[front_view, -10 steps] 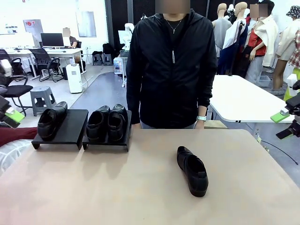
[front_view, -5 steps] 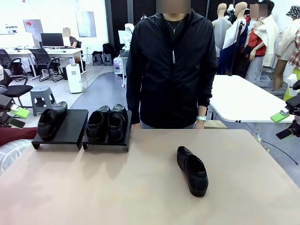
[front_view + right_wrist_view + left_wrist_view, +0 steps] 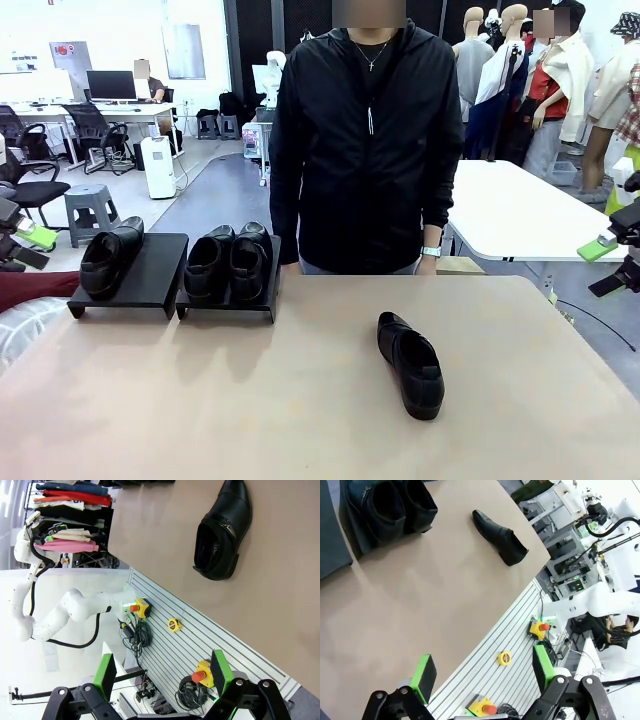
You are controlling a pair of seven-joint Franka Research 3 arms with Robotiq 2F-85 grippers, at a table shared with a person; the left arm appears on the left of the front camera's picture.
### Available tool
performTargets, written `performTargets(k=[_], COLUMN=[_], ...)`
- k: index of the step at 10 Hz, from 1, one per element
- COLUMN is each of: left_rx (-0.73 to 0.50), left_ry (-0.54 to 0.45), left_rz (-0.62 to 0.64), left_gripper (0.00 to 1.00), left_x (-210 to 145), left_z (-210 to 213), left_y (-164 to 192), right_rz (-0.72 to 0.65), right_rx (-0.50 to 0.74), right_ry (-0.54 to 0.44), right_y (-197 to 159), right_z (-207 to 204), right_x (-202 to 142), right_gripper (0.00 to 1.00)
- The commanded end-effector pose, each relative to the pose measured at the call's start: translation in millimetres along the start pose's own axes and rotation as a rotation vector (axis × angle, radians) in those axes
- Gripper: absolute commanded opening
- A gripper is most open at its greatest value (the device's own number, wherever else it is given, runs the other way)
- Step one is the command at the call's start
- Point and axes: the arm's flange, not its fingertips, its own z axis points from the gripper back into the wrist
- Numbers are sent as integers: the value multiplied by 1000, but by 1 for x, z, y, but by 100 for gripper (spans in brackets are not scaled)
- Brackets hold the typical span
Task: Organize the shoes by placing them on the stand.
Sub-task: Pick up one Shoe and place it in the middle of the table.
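One glossy black shoe (image 3: 410,363) lies loose on the tan table, right of centre, toe away from me; it appears too in the left wrist view (image 3: 500,530) and the right wrist view (image 3: 222,535). A single shoe (image 3: 110,257) rests on the left black stand (image 3: 155,278). Two shoes (image 3: 230,263) sit side by side on the right stand (image 3: 228,303), also seen from the left wrist (image 3: 390,502). My left gripper (image 3: 28,246) (image 3: 483,672) hangs open beyond the table's left edge. My right gripper (image 3: 606,265) (image 3: 163,672) is open off the right edge. Both hold nothing.
A person in a black jacket (image 3: 365,140) stands at the table's far edge to the right of the stands. A white table (image 3: 520,215) sits at the back right. Below the near edge runs a slotted rail (image 3: 510,645) with yellow button boxes (image 3: 539,628) and a tape measure (image 3: 174,625).
My left gripper has shifted slightly up at the picture's left edge. The shoes, the stands, the person and my right gripper have stayed put.
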Motion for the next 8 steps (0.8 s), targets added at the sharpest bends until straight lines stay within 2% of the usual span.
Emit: performTargets(k=[1,6,7,8], left_rx=[1,1,1,1], left_ry=[14,14,14,14], left_rz=[-24,-24,-24,-24], left_gripper=[100,100,100,100], left_x=[-1,-1,-1,-1], left_z=[2,2,2,2], left_y=[3,3,3,3], right_rz=[29,0,-28,7], right_rx=[-9,0,-104,-262], right_ry=[11,0,-15,52], right_y=[-1,0,15,49], right_z=[4,0,-2,-38], right_x=[-2,0,-14,9], right_gripper=[100,100,100,100])
